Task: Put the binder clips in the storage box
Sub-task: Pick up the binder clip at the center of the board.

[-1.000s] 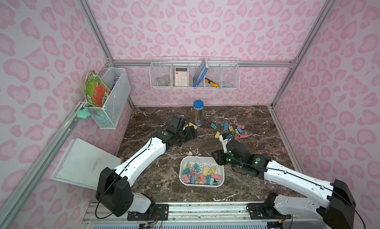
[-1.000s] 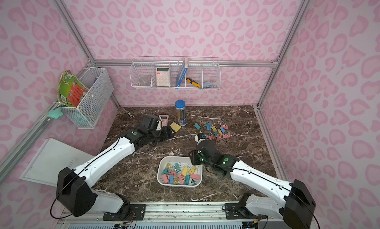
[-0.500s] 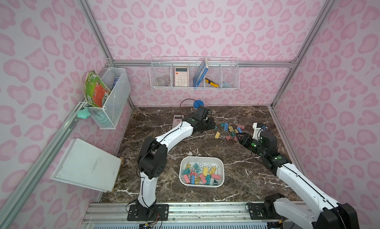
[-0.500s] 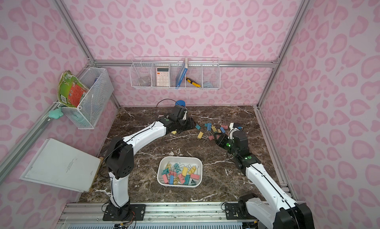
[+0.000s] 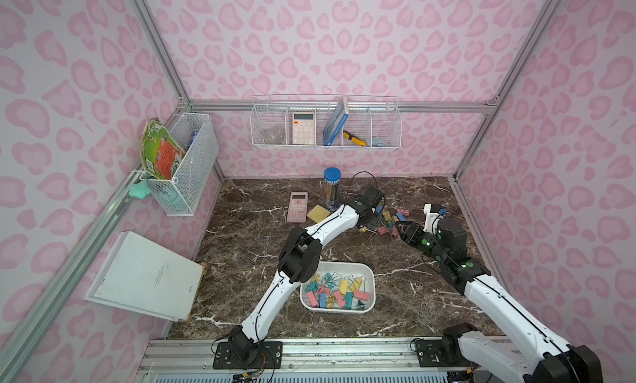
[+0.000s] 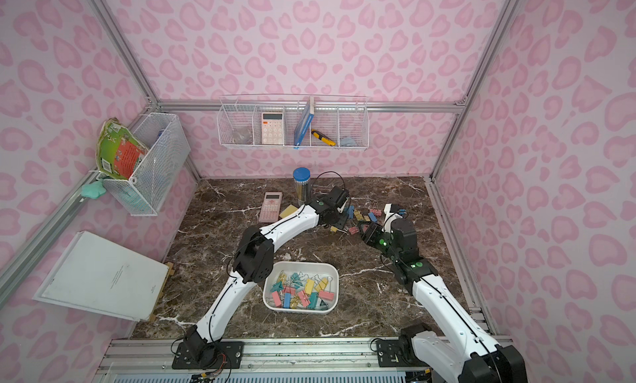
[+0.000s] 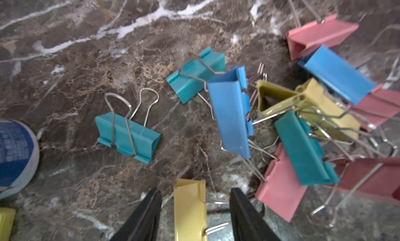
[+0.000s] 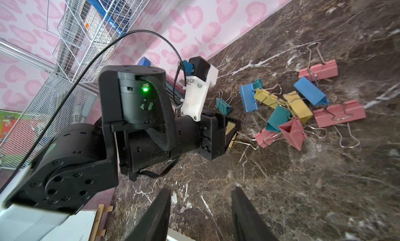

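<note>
Left gripper (image 5: pixel 369 225) and right gripper (image 5: pixel 401 229) both sit at the loose clips (image 5: pixel 390 217) near the back of the table (image 5: pixel 247 233) in both top views. They are well apart from the box (image 5: pixel 344 265), which lies near the front edge and already holds many clips.

From the left wrist, the left gripper (image 7: pixel 195 193) stands partly open, one finger each side of a yellow clip (image 7: pixel 190 209) with a gap showing on both sides; nothing is gripped yet. More clips lie tangled just beyond.

From the right wrist, the right gripper (image 8: pixel 200 192) is partly open and empty, over bare table short of the loose clips.

The step in hand looks like a pickup by the left arm. Next it likely needs to close squarely on the yellow clip's body, lift clear of nearby wire handles, then carry it to the box.

A second ago the right gripper hung beside the box and the left gripper was by the sticky pad (image 5: pixel 318 213); both have since swung to the loose clips. The box has not moved.
</note>
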You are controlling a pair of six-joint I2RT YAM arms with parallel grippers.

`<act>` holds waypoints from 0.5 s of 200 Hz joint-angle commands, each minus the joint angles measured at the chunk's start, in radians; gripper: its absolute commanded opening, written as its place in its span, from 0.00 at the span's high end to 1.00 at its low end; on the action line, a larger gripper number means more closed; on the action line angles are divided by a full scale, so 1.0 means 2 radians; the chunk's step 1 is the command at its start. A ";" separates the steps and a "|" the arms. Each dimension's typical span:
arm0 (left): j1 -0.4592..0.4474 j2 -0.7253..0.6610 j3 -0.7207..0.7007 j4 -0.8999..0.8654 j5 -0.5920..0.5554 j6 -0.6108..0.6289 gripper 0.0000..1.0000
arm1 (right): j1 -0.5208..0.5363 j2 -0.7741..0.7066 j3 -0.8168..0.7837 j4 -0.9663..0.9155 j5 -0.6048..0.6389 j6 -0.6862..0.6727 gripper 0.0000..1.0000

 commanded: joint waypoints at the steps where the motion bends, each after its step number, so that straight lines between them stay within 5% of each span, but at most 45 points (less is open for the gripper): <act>1: 0.002 0.010 0.009 -0.044 0.016 0.049 0.44 | 0.001 -0.001 0.000 0.007 -0.004 -0.006 0.52; 100: 0.001 0.055 0.043 -0.110 0.035 0.066 0.58 | 0.002 0.001 0.006 0.011 -0.008 -0.001 0.52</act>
